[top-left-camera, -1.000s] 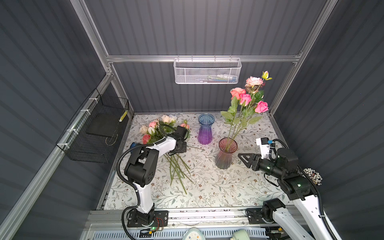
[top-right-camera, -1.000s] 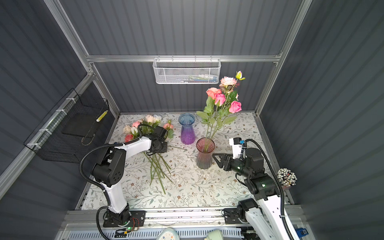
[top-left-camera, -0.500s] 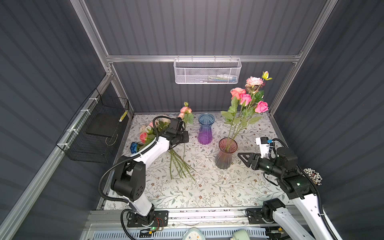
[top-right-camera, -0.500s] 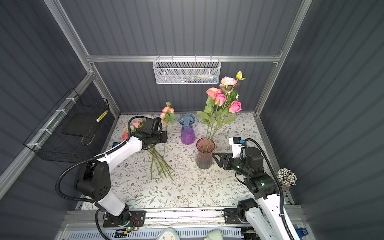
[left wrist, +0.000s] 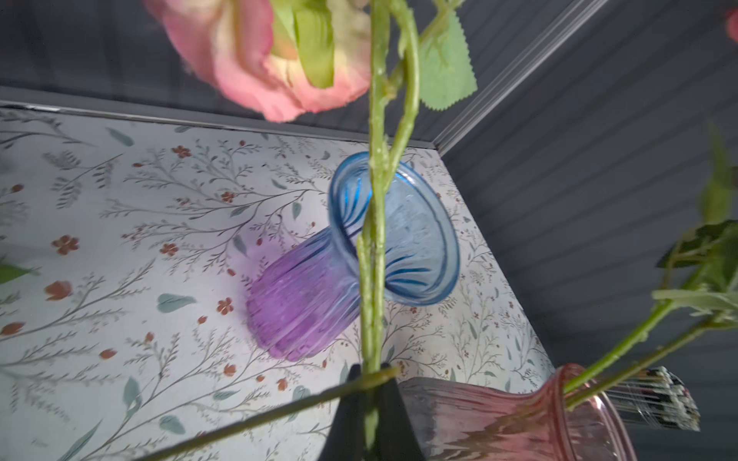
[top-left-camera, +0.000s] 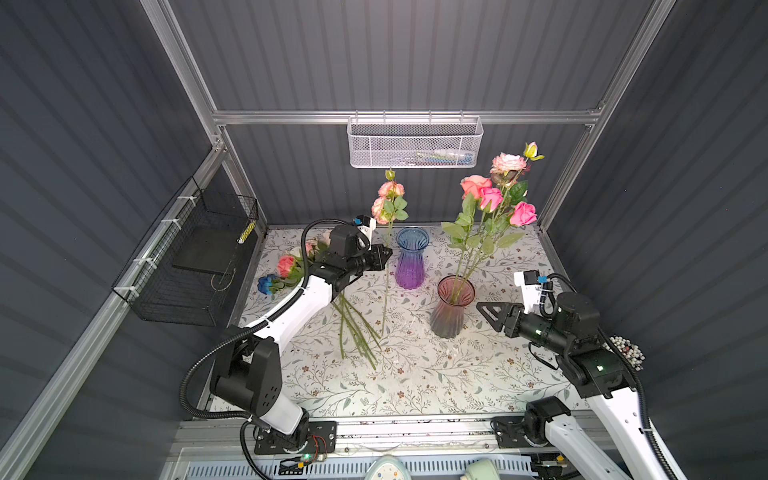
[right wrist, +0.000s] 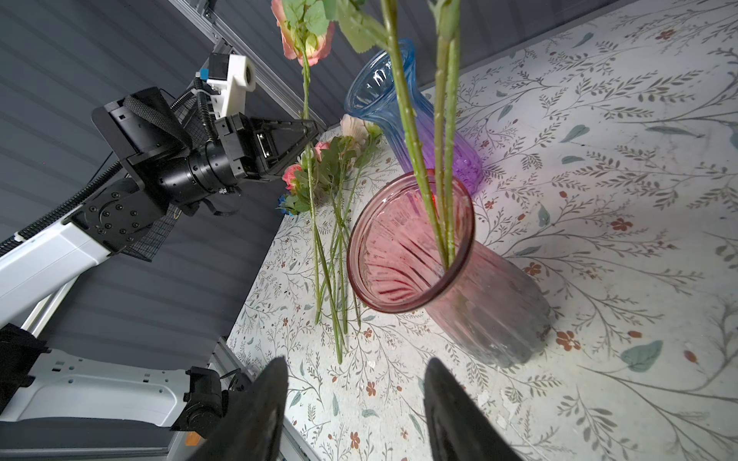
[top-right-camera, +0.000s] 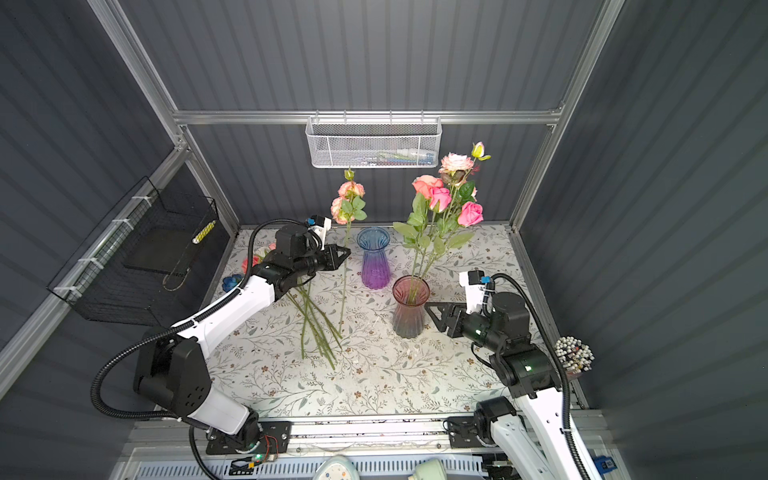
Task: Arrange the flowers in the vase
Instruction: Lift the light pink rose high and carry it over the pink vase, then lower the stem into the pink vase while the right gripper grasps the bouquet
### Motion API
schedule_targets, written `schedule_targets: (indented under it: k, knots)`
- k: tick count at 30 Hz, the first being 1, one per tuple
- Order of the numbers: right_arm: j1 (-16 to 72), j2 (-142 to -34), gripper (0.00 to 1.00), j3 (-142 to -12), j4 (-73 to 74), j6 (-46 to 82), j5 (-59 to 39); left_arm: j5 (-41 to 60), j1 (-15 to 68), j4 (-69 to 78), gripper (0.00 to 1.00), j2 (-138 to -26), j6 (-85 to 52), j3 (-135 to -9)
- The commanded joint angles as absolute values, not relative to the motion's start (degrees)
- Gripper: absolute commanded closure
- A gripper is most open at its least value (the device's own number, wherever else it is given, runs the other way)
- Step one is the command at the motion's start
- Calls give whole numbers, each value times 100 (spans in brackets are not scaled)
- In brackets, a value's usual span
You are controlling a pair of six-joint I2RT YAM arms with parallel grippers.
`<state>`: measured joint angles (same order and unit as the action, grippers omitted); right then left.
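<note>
1. My left pincer (top-left-camera: 387, 252) is clamped tight on the green stem of a pink-and-cream rose (top-left-camera: 390, 195), just left of centre in both top views.
2. That rose stands almost upright. Its heads are high against the back wall and its lower end reaches down to the table (top-left-camera: 415, 374). I cannot tell whether it touches.
3. It hangs just left of the blue-and-purple vase (top-left-camera: 410, 259), outside it.
4. The pink vase (top-left-camera: 451, 309) stands right of centre, nearer the front. It holds a bunch of flowers (top-left-camera: 492, 199) with pink and coral heads far above its rim.
5. My right pincer (right wrist: 353, 375) has its jaws parted and grips nothing. In a top view it sits just right of the pink vase, pointing at it.
6. The loose roses (top-left-camera: 353, 328) lie on the table at middle left. Their heads are by the left edge, a blue rose (top-left-camera: 266, 284) among them, and their stems fan toward the centre.
</note>
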<state>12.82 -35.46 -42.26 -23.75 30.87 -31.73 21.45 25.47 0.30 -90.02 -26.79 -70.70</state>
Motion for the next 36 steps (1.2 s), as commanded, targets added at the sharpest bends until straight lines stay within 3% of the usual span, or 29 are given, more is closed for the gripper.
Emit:
schedule_targets:
  k: [1, 17, 27, 36]
  knots:
    - [1309, -3501, 43, -4333, -2311, 3096, -3234, 2895, 2584, 802, 95, -8937, -2956, -7209]
    - [1325, -3523, 44, -4835, -2475, 3038, -3381, 3256, 2768, 1514, 96, -7938, -2510, -6683]
    - [1844, -3907, 47, -6202, -2727, 2712, -3150, 3006, 3913, 1552, 98, -7491, -1387, -6446]
    - [2596, -5228, 46, -6836, -1567, 2980, -2661, 2476, 4574, 1542, 98, -7515, -1146, -6503]
